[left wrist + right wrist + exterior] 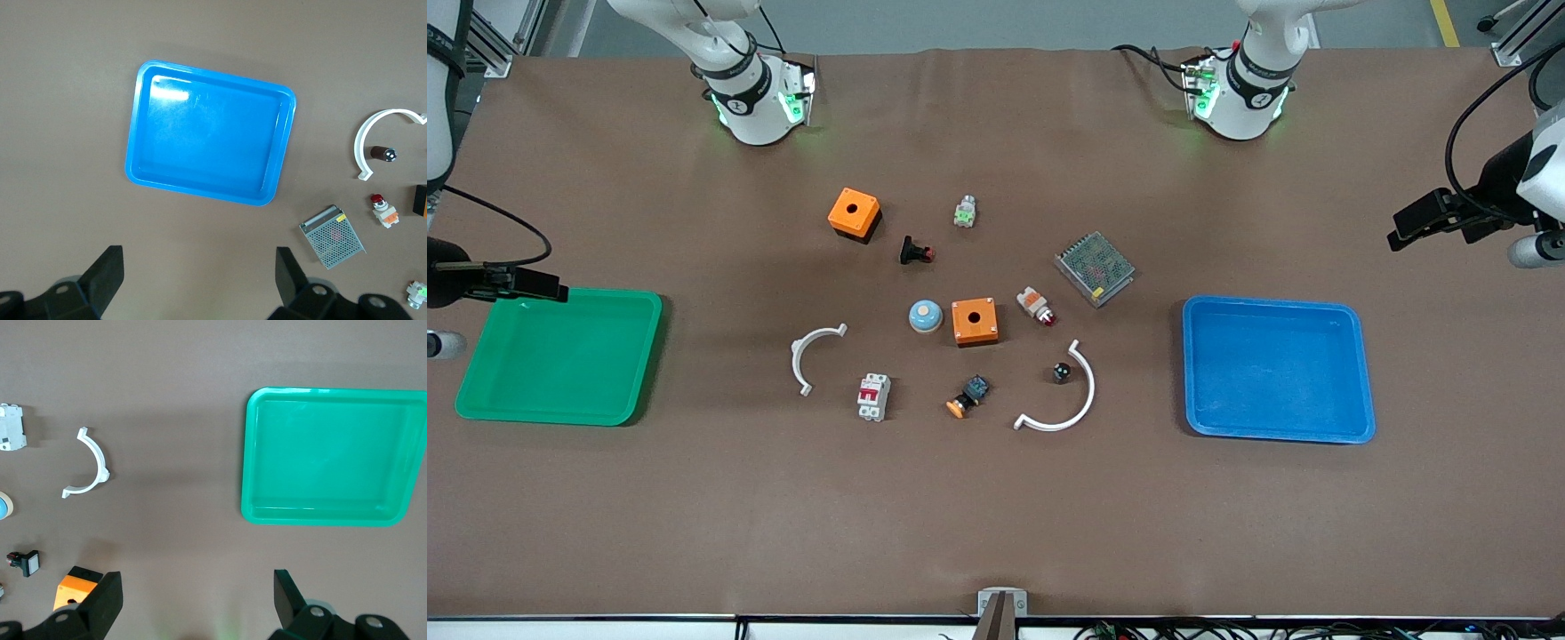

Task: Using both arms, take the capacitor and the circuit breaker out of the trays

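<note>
The capacitor point(1061, 372), a tiny black cylinder with a pale end, lies inside a white curved bracket point(1069, 400); it also shows in the left wrist view point(383, 153). The breaker point(873, 396), a white-grey block with red levers, lies nearer the front camera than the other white bracket point(811, 356); it shows at the edge of the right wrist view point(11, 427). My left gripper point(200, 267) is open and empty, high over bare table beside the blue tray point(200, 190). My right gripper point(198, 587) is open and empty, high beside the green tray point(320, 515).
Blue tray point(1276, 433) at the left arm's end, green tray point(543, 413) at the right arm's end. Between them lie two orange boxes point(854, 213) point(974, 321), a blue dome point(926, 316), a metal mesh box point(1094, 268), a white-orange indicator point(1036, 306) and several push buttons.
</note>
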You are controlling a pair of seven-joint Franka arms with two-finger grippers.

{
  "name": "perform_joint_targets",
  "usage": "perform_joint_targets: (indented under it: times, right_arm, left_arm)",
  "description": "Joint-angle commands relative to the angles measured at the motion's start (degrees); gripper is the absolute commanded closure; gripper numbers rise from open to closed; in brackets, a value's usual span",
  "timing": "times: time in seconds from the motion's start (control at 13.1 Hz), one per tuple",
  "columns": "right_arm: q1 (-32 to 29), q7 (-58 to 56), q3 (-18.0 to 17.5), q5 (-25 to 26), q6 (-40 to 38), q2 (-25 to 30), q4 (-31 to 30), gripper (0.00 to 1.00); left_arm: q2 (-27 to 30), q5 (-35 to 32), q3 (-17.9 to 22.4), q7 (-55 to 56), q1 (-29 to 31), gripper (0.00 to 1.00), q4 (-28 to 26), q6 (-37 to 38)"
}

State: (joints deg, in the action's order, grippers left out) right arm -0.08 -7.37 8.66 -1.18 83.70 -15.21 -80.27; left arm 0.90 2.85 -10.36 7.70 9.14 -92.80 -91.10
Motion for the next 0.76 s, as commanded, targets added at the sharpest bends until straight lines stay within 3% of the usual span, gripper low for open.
perform_joint_targets:
  times: [0.0, 0.38, 0.69]
  right_arm:
    - [-1.9, -2.0, -0.9, 1.1, -0.1, 0.9, -0.9, 0.00]
    - [-2.0, -1.9, -1.1, 0.1, -0.2, 0.6, 0.6, 0.00]
    - [-1.7, -2.1, -1.1, 0.1, -4.2, 3.7, 0.2, 0.00]
  left_arm:
    - [0.1, 0.1, 0.1, -0.9, 0.6, 0.00, 1.1, 0.2]
    - [0.0, 0.2, 1.6, -0.8, -0.6, 0.00, 1.2, 0.4]
    - [0.1, 0.2, 7.9, -1.0, -7.1, 0.00, 1.2, 0.5]
